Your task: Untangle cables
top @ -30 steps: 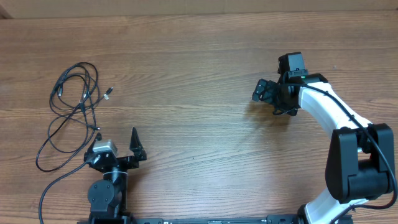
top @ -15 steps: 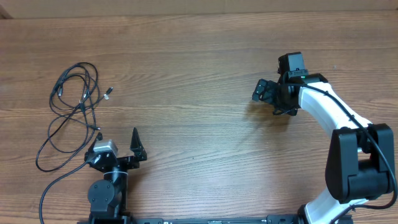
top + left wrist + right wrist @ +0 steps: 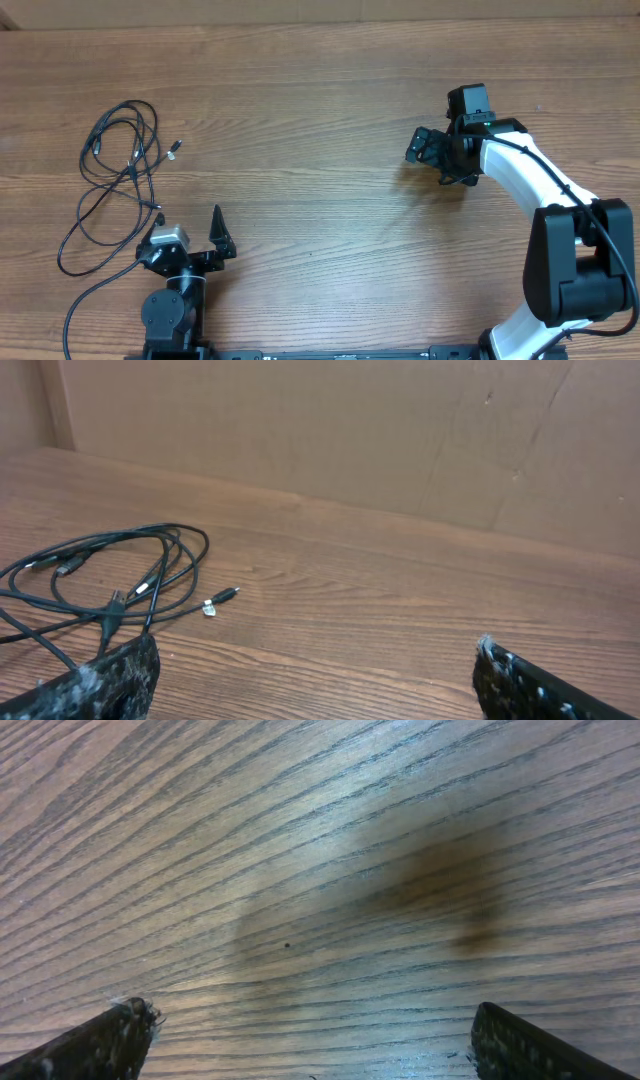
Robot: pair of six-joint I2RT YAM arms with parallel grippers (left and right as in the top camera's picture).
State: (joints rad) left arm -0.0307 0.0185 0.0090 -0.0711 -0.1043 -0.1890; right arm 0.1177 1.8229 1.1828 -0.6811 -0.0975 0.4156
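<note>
Brown wood-grain table fills the overhead view, with a plain cardboard wall at its far edge. On the robot's left side lie the cables, thin black cords in loose overlapping loops that cross at one point near the middle. The heap is longer than it is wide, running from the near edge toward the far one. One small silver-tipped plug pokes out on the side facing the table's centre.

The left gripper is raised near the front edge with its fingers spread wide and nothing between them. From its wrist camera, the cables lie ahead and off to its left, with the loose plug closest to its centre line. The nearest loop seems to pass just beside its left finger, though the finger is too high for them to touch.

The right gripper hangs over bare wood well apart from the cords, also spread wide and empty. The left arm is clearly nearer, so the next reach is likely its job: forward and leftward toward the crossing.
</note>
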